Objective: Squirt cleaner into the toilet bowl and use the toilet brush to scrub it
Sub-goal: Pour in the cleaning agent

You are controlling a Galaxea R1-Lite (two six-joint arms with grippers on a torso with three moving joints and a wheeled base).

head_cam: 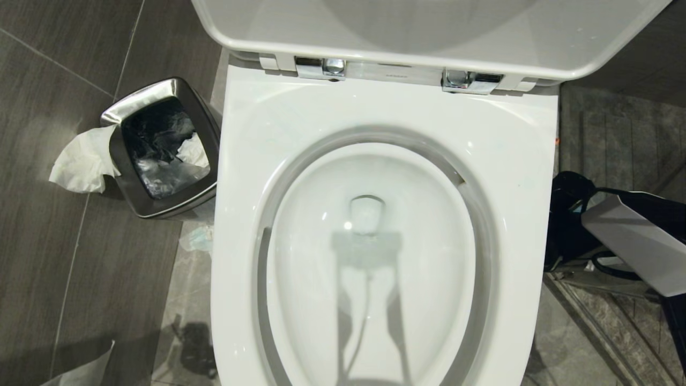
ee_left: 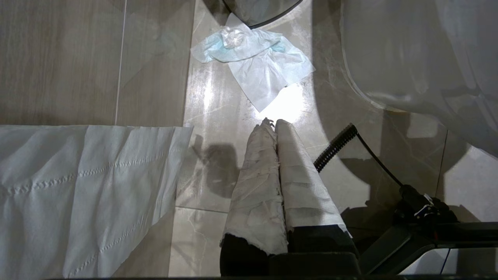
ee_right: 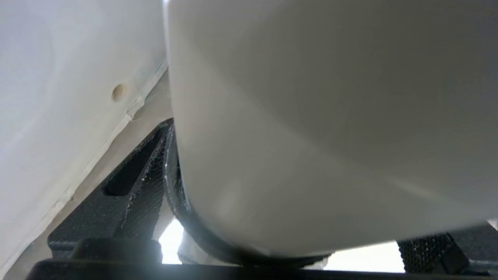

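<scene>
Two pincers, two states: my left pincer (ee_left: 274, 123) is pressed together, hanging over the floor tiles. My right pincer (ee_right: 280, 217) is spread wide around a white rounded body (ee_right: 311, 116) I cannot identify, with my right arm (head_cam: 632, 241) at three o'clock of the toilet bowl (head_cam: 257, 139), which lies from centre to six o'clock, lid up. No toilet brush shows anywhere. That body looks glossy and broad; closing off-centre could squeeze it out sideways or topple it.

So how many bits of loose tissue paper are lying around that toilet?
3 visible: one tissue draped over the steel waste bin rim, one crumpled tissue on the floor beside the toilet bowl, one flat sheet nearer the robot. Others may be hidden.
</scene>
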